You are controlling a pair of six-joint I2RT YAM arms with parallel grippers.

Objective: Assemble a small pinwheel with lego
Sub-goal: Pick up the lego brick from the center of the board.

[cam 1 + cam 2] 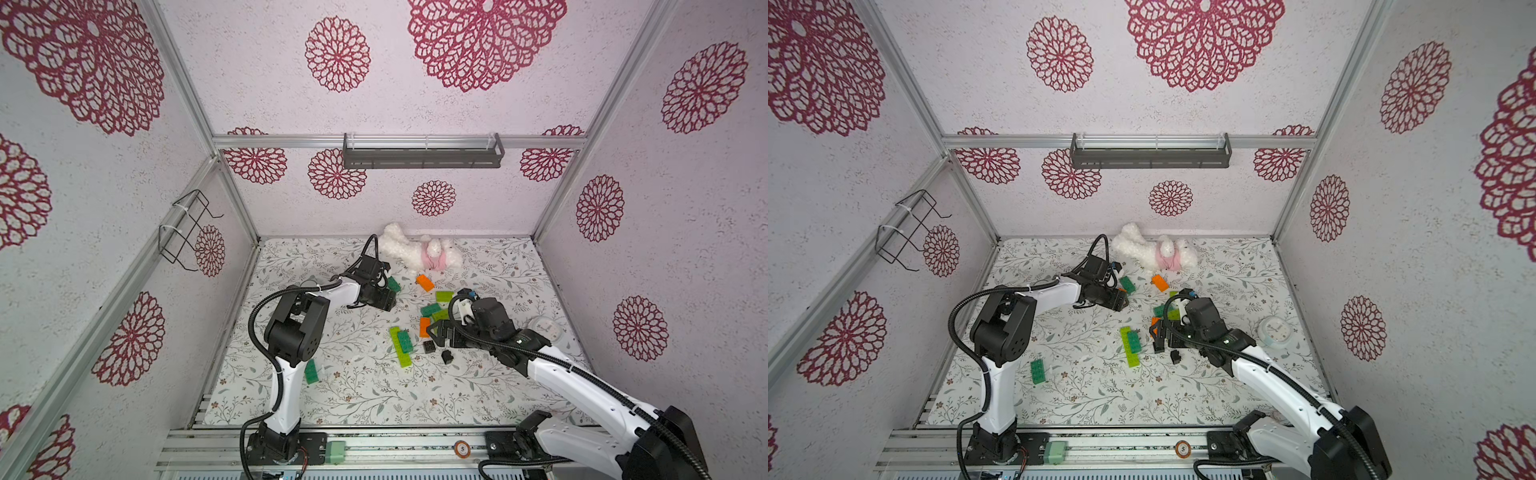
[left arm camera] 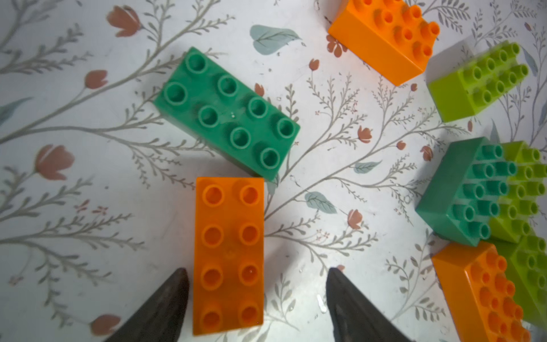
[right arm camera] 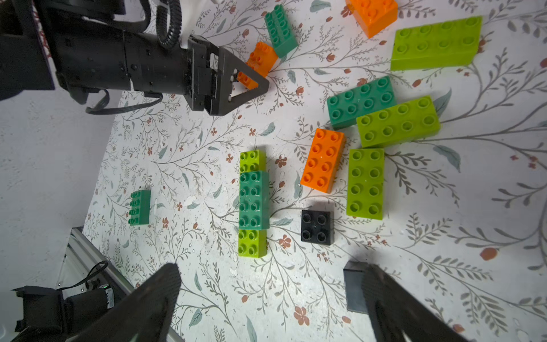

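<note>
Floral table carries scattered lego bricks in both top views. From the left wrist, an orange brick lies flat, studs up, its long axis running between the left fingers, parted and unclamped. From the right wrist, the right fingers spread wide, empty, near a black brick.

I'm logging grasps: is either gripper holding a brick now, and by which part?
Nothing is gripped yet. The left gripper straddles one end of an orange brick, with a gap showing beside one finger; the right gripper hangs open and empty.
</note>
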